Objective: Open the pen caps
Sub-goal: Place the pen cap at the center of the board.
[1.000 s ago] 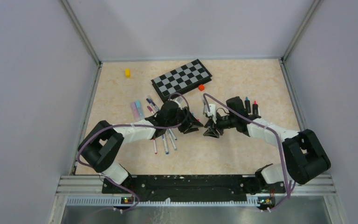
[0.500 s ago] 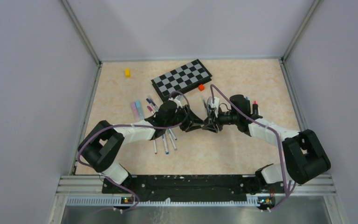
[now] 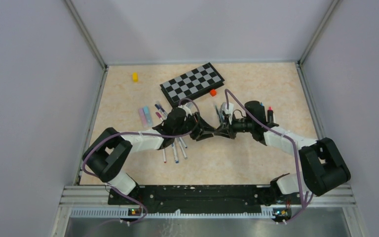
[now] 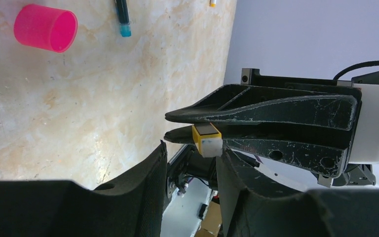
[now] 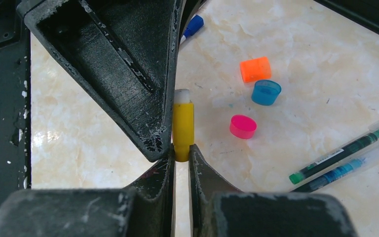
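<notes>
Both grippers meet tip to tip at mid-table. My right gripper (image 5: 182,150) is shut on the lower end of a short yellow pen cap (image 5: 183,123) with a white end (image 5: 181,95). The same yellow cap (image 4: 203,133) shows in the left wrist view, pinched between the right gripper's fingers (image 4: 256,111). My left gripper (image 4: 191,150) stands open; the white end rests against one fingertip, the other is apart. From above the left gripper (image 3: 208,132) and right gripper (image 3: 220,131) touch. Loose caps lie nearby: pink (image 5: 243,126), blue (image 5: 266,92), orange (image 5: 255,69).
Uncapped pens (image 5: 343,157) lie to the right in the right wrist view. More pens (image 3: 175,148) lie under the left arm, others (image 3: 148,114) further left. A chessboard (image 3: 192,82) lies behind, with an orange block (image 3: 212,92) and a yellow block (image 3: 134,76). Highlighters lie by the right arm.
My right gripper has shut on the yellow cap. The left arm has barely shifted.
</notes>
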`<action>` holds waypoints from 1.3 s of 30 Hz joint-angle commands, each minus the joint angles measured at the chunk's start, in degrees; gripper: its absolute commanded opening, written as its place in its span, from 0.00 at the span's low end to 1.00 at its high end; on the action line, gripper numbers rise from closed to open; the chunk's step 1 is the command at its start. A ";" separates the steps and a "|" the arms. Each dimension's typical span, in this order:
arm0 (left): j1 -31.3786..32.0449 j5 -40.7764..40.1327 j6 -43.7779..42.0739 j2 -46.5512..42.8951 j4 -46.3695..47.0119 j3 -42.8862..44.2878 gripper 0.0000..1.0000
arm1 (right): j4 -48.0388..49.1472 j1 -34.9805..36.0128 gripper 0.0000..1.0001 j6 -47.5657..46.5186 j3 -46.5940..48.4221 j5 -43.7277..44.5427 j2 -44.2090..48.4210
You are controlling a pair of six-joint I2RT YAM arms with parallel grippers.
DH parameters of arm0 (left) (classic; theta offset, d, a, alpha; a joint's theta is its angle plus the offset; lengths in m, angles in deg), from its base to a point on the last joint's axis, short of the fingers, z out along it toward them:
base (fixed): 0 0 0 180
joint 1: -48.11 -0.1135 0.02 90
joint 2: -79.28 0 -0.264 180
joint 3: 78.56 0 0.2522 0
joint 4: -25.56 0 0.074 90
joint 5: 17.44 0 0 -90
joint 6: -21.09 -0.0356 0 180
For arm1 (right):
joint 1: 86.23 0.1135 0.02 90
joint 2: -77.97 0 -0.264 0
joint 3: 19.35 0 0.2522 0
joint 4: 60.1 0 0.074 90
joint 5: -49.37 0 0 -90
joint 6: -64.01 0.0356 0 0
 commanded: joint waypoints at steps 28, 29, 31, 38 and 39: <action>-4.77 -16.41 -33.68 -23.13 -13.86 -0.84 0.83 | -25.16 1.98 0.08 -6.00 16.90 21.01 -15.14; -4.86 -17.16 -34.46 -24.32 -14.01 -1.10 0.86 | -25.36 2.10 0.11 -5.92 17.15 20.95 -15.60; -4.89 -18.72 -35.81 -26.57 -13.71 -1.74 0.93 | -25.54 2.37 0.18 -5.80 17.24 20.13 -15.74; -5.14 -18.46 -37.01 -29.19 -11.31 -3.80 0.99 | -26.02 2.28 0.34 -3.70 18.51 18.68 -14.37; -5.13 -18.28 -37.17 -29.44 -11.32 -3.80 0.99 | -26.77 1.99 0.35 -3.50 19.09 18.08 -14.16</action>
